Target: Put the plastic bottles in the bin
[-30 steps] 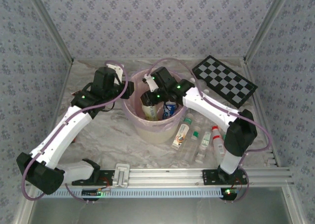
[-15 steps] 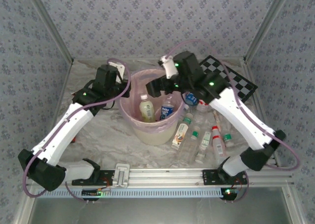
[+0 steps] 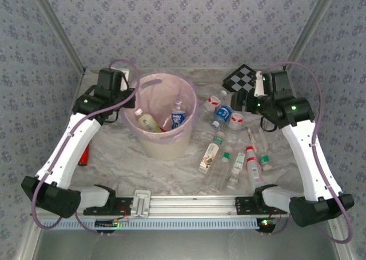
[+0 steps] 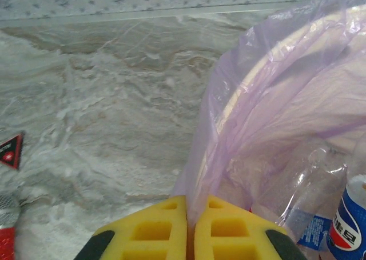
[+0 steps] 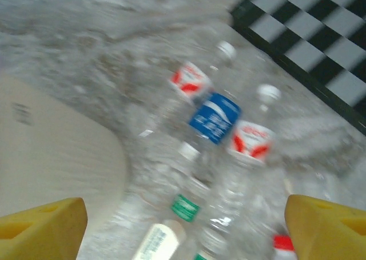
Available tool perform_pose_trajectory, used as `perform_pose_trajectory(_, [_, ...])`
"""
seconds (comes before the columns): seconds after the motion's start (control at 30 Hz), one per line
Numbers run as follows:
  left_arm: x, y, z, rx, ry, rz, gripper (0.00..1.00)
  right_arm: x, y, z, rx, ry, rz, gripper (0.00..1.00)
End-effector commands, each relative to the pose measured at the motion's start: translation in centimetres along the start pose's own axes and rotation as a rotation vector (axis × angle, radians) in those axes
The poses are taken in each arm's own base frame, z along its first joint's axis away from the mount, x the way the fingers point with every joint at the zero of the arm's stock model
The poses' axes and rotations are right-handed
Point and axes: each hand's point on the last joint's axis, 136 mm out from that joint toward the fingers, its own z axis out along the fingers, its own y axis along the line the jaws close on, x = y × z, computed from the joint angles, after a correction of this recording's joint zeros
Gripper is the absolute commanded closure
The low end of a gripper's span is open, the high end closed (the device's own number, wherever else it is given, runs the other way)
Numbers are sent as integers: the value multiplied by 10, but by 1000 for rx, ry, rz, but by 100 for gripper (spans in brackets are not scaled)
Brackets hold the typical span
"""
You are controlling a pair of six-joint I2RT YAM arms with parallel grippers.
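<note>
Since the earlier frame we see the right arm swung off the bin (image 3: 166,148) to the far right, over the chequered board (image 3: 245,76), and the bin shifted a little left and back. The right gripper (image 5: 184,206) hangs with its yellow foam fingers (image 5: 40,226) wide apart, holding nothing. The left gripper (image 4: 187,231) is pressed closed on the thin pink bag (image 4: 269,100) at the bin's left rim, the film pinched between its pads.

At least three bottles (image 3: 147,122) are inside the round cream bin: a yellowish one lying across, a clear one, and a blue-labelled one leaning with its cap toward the far side. The rest lie on their sides on the table (image 3: 114,151), which is covered by a crumpled marble-patterned sheet, to the right of the bin. Three sit close together near the board, their long axes slanting toward it. A front group lies mostly near-to-far, caps at the far end. All are clear, ribbed plastic.

The bin stands between the left arm and these loose ones. A red triangle (image 4: 10,151) and a red object (image 3: 84,155) lie left of the bin.
</note>
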Motion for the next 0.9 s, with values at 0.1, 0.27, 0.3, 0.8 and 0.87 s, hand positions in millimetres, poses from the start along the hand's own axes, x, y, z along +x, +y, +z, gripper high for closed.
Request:
perform_pose_trajectory(0.1, [-9, 31, -18, -32, -48, -61, 100, 58, -85, 11, 240, 206, 146, 29])
perform_pose_trajectory(0.27, [-2, 35, -10, -16, -32, -80, 100, 97, -114, 47, 277, 350, 242, 41])
perform_pose_trajectory(0.3, [-3, 34, -10, -11, -33, -79, 100, 113, -119, 57, 288, 402, 255, 39])
perform_pose_trajectory(0.8, [-1, 15, -1, 94, -11, -63, 100, 164, -154, 141, 315, 672, 309, 17])
perform_pose_trajectory(0.87, [1, 12, -1, 114, -6, -64, 100, 167, -158, 148, 320, 680, 310, 19])
